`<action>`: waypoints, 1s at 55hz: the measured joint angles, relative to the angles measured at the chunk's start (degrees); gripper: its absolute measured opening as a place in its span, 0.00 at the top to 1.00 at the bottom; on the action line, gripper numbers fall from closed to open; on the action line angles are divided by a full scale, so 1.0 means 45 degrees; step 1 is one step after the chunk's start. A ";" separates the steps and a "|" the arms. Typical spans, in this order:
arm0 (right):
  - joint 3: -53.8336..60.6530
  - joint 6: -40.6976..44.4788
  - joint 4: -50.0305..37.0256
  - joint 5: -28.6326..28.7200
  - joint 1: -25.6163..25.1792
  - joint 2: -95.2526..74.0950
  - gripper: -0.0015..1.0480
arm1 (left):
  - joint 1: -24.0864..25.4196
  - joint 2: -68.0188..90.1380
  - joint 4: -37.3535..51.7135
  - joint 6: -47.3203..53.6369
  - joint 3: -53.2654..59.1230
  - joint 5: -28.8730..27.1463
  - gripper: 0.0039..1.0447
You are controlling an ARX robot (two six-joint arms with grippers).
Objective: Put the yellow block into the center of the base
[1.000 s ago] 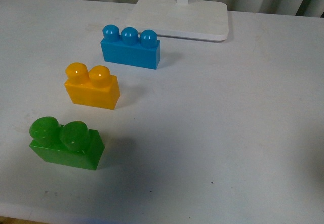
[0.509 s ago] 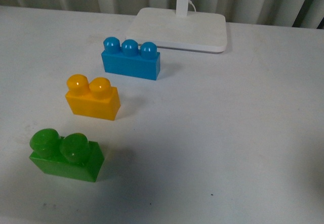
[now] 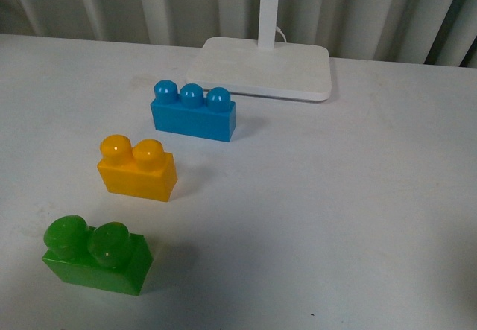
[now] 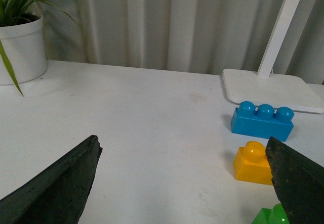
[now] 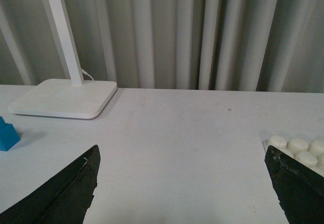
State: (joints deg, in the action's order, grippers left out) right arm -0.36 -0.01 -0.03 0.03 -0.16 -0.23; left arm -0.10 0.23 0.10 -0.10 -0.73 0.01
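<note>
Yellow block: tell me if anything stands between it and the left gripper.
Nothing visible does. The open left gripper faces the yellow block across bare table; the blue brick lies beyond it, the green brick nearer, off the line.

We see the yellow block (image 3: pixel 137 168) in glossy orange-yellow, a blue brick (image 3: pixel 194 112) in sky blue and a green brick (image 3: pixel 97 255) in vivid green, on the plain white worktop (image 3: pixel 335 211) ahead of the matt black left claw (image 4: pixel 182 145). Close by one finger of the black right claw (image 5: pixel 182 153), the base (image 5: pixel 298 149) is white with a grid of round white studs. The lamp stand (image 3: pixel 261 65) is smooth white, the curtain (image 5: pixel 177 32) pale grey in vertical folds.
</note>
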 joint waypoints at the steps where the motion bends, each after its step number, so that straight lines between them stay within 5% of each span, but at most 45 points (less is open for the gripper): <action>1: -0.0005 0.0010 0.0053 -0.0112 0.0029 -0.0029 0.09 | 0.0000 0.0000 0.0000 0.0000 0.0000 0.0000 0.06; 6: -0.0646 0.0126 0.1486 -0.1277 0.0097 -0.1185 0.09 | -0.0005 0.0000 0.0000 0.0000 0.0000 -0.0005 0.06; 19: -0.2730 0.0539 0.0903 0.1127 -0.2730 -0.5688 0.09 | 0.0000 0.0000 0.0000 0.0000 0.0000 0.0000 0.06; 31: -0.5362 0.2589 -0.0704 0.1651 -0.4954 -1.2298 0.09 | 0.0000 0.0000 0.0000 0.0000 0.0000 0.0000 0.06; 55: -0.9753 0.4784 -0.1035 0.0729 -0.6737 -1.9161 0.09 | 0.0000 0.0000 0.0000 0.0000 0.0000 0.0000 0.06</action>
State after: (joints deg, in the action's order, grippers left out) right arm -44.25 21.52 -4.69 3.31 -30.48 -86.46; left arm -0.10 0.23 0.10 -0.10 -0.73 0.01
